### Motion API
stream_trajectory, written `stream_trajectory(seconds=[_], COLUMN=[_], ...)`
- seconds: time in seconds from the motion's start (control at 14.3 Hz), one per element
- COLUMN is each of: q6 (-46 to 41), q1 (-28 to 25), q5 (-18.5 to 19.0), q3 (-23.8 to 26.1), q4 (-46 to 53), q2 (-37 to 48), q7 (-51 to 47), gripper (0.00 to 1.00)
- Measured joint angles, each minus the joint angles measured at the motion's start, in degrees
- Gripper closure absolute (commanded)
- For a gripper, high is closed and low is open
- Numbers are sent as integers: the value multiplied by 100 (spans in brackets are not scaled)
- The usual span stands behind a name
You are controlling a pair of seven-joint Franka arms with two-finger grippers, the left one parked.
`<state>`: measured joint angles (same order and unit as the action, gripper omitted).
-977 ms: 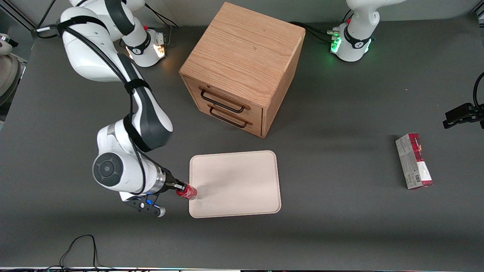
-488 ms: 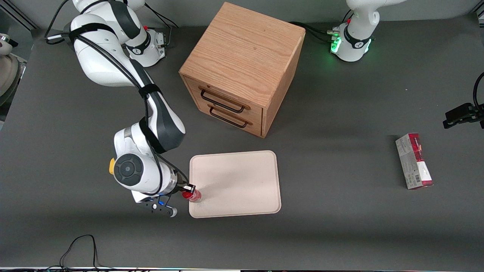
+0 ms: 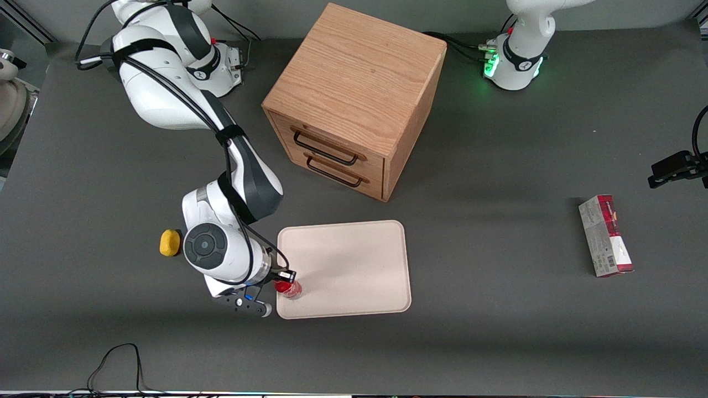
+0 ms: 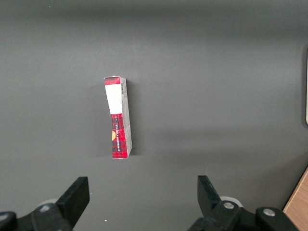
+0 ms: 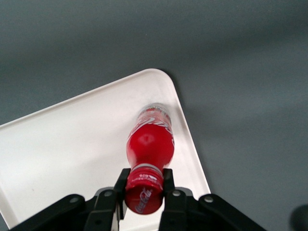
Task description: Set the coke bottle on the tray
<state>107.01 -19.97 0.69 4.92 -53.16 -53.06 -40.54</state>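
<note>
One bottle, one tray, one gripper over the tray's corner, clamped on the bottle's neck. One wooden cabinet with two drawers. One carton. One yellow lump.

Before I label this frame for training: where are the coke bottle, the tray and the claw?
coke bottle (image 5: 150, 144), right wrist view, red shoulder.
tray (image 3: 354, 260), front view, bare middle.
claw (image 5: 144, 185), right wrist view, at the cap.
</note>
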Motion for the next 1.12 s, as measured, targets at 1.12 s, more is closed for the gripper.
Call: stream_trajectory(seconds=[1.12], q6=[-177], q1=[-58], q5=[179], q3=[-25], q4=[61], q2=[126], q7=[60], gripper=[0])
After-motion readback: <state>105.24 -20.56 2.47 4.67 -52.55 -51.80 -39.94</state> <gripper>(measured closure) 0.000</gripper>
